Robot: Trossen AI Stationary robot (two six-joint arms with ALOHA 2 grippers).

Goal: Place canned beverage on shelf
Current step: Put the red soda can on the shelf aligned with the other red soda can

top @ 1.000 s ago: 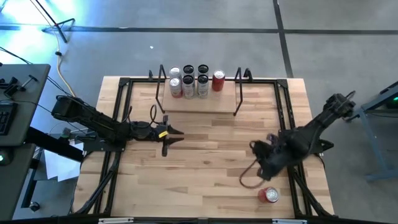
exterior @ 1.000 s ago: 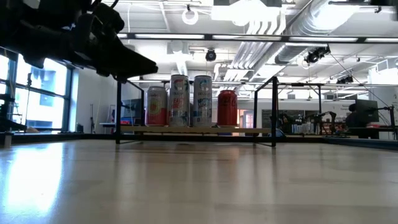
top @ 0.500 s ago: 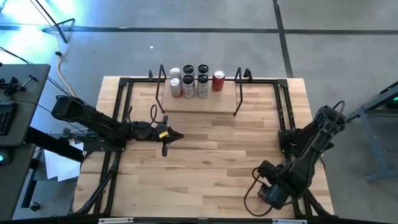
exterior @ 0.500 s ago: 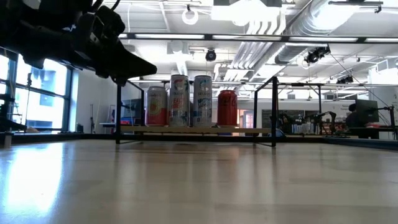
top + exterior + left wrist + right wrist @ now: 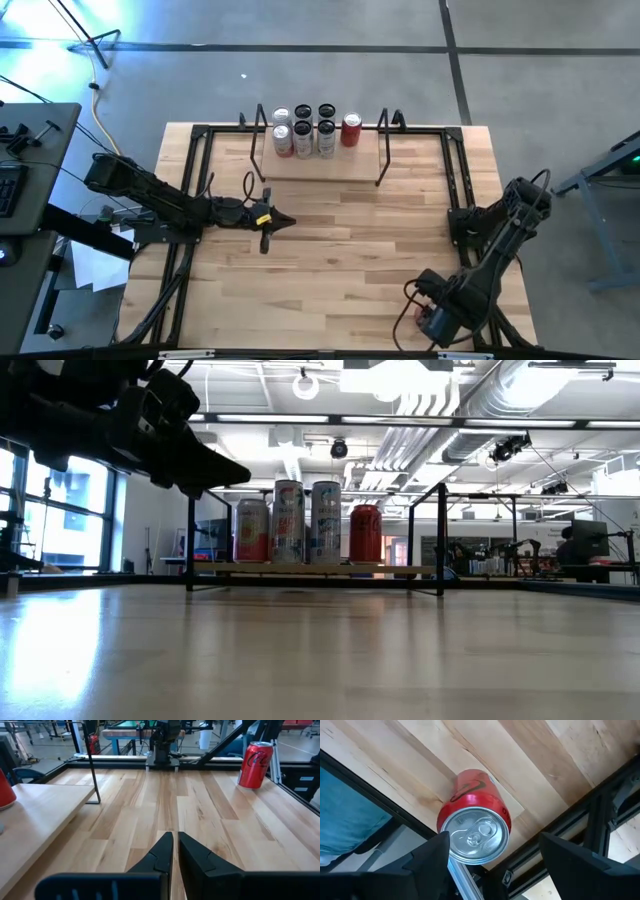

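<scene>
Risk ahead: upright red aluminium drink can [image 5: 474, 822] standing at the near right corner of the pale wooden plank tabletop [image 5: 340, 235], close to the black frame rail; a glancing touch could tip it or roll it off the edge. Right gripper [image 5: 492, 851] poised straight above it, fingers spread wide either side of the lid, not yet touching. Left gripper [image 5: 174, 851] pressed together, holding nothing, waiting mid-table. Low light-wood shelf with black rod uprights [image 5: 318, 166] at the far edge, well apart, already bearing several upright cans [image 5: 300, 521]. Beyond: grey floor, ceiling ducts, windows.
</scene>
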